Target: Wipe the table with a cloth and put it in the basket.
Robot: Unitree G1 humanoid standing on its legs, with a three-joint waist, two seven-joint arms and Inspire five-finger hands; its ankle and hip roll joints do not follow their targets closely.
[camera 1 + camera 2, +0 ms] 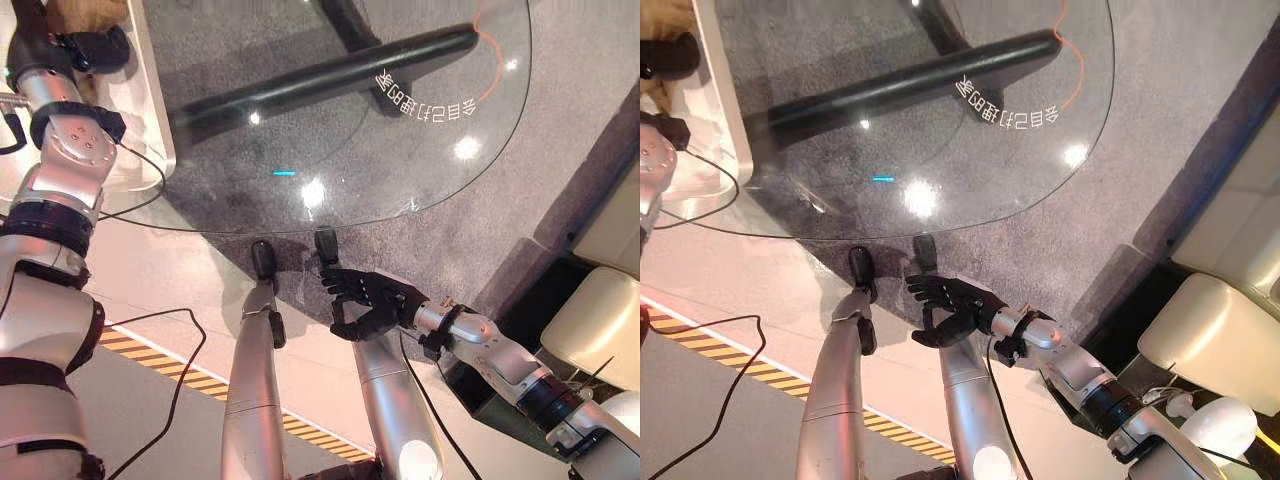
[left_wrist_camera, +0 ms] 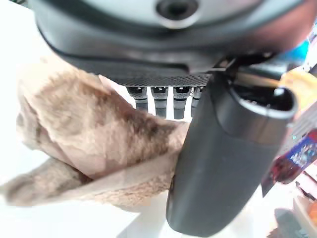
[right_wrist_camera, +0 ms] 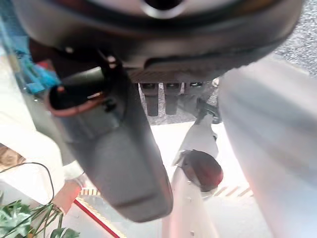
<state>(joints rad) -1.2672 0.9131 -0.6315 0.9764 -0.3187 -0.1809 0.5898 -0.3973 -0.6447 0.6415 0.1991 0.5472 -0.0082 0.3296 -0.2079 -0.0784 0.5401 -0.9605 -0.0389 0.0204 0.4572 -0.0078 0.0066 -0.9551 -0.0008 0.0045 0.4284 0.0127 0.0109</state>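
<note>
1. The left eye and right eye views look steeply down from the robot's head onto the round glass table (image 1: 400,150). Both share that table top and its dark base bar (image 1: 910,80), set slightly apart sideways.
2. The left wrist view sits very close behind the left hand (image 2: 223,163) – it faces a tan cloth (image 2: 84,134) in a white tray on the table.
3. The right wrist view looks along the right hand (image 3: 119,148) – toward the floor below the table's edge.
</note>
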